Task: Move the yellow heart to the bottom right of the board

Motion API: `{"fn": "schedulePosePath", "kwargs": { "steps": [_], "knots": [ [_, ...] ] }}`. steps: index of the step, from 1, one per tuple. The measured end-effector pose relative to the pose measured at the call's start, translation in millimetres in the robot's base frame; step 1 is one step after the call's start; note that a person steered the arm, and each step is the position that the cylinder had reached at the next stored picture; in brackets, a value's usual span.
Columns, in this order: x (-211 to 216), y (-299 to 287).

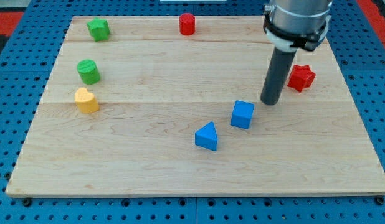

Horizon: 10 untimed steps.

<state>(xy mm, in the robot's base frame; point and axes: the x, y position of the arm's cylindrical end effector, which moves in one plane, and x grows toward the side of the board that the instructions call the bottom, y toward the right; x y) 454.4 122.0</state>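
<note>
Tip point(271, 102) of your jawless rod sits just beside the blue cube point(242, 115), well apart from your yellow heart point(86, 100) at the view's left.

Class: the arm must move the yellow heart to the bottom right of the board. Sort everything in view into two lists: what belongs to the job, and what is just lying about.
Belongs to the job:
yellow heart, at the view's left
my tip, far from it, beside the blue cube
board

Just lying about:
blue cube
blue triangle
red star
red cylinder
green cylinder
green star
</note>
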Motion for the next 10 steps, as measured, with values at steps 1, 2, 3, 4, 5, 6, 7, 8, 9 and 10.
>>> {"fn": "schedulePosePath", "kwargs": {
  "steps": [1, 2, 3, 4, 5, 6, 7, 8, 9, 10],
  "knots": [
    [25, -89],
    [21, -149],
    [19, -74],
    [39, -16],
    [63, -89],
    [52, -197],
    [30, -270],
    [5, -248],
    [-14, -273],
    [3, -291]
  ]
}}
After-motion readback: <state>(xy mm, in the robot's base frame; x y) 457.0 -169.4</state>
